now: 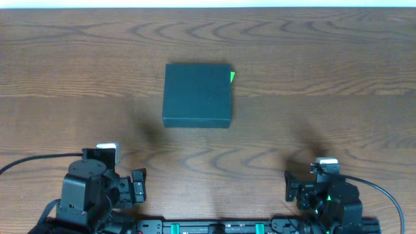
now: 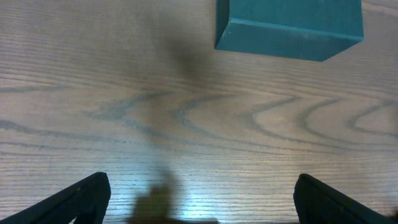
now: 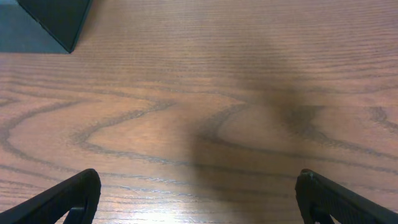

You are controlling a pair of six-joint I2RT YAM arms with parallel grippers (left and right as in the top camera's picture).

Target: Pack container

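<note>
The container, a dark green-black square box with its lid down, sits on the wooden table a little above centre. A bright green sliver peeks out at its top right corner. Its near face shows at the top of the left wrist view, and one corner shows at the top left of the right wrist view. My left gripper rests near the front edge at the left, open, with bare wood between its fingers. At the front right my right gripper is open too, holding nothing.
Wood-grain table stretches all round the box. Both arm bases and their cables sit along the front edge. A pale strip marks the table's far edge.
</note>
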